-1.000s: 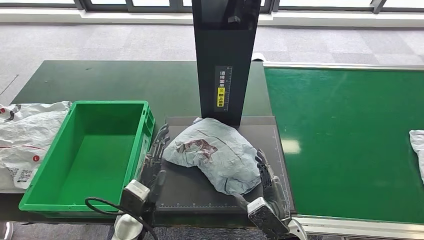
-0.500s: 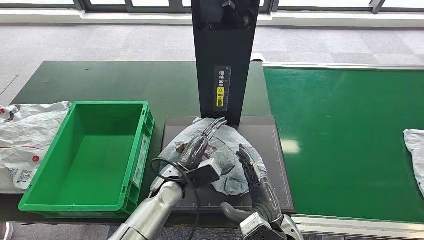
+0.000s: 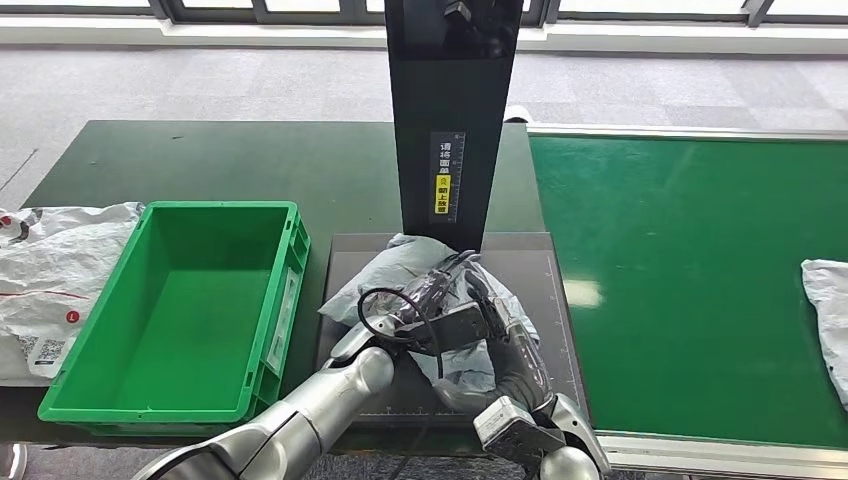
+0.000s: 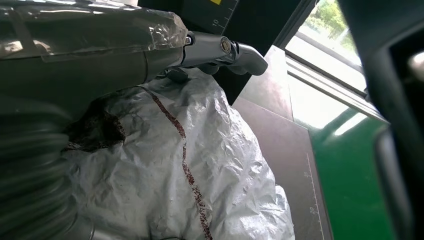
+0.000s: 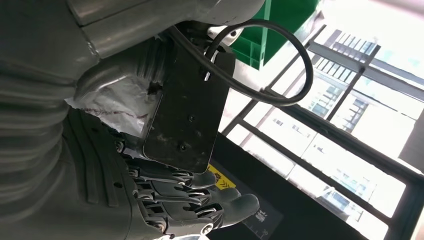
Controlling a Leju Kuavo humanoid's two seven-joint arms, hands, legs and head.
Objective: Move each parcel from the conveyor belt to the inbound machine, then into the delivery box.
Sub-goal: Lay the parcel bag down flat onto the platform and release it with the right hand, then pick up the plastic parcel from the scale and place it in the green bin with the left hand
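A crumpled grey parcel (image 3: pixel 393 263) with a dark red print lies on the black platform (image 3: pixel 545 262) of the inbound machine, right in front of its tall black column (image 3: pixel 450 110). My left hand (image 3: pixel 442 288) lies flat on top of the parcel, fingers stretched toward the column. At the parcel's right side, my right hand (image 3: pixel 512 345) stands with fingers up, touching the bag. The left wrist view has the parcel (image 4: pixel 215 165) under my left fingers (image 4: pixel 220 50). The right wrist view has my right hand (image 5: pixel 190 200) beside the parcel (image 5: pixel 110 100). A second grey parcel (image 3: pixel 825 300) lies on the green conveyor belt (image 3: pixel 690 270).
An empty green crate (image 3: pixel 292 290) stands left of the platform on the dark table. White plastic bags (image 3: pixel 50 270) lie at the far left. The column rises close behind the parcel.
My left arm swung from the platform's left edge up over the parcel, and its hand now lies on top. My right hand rose against the parcel's right side. The belt parcel crept leftward.
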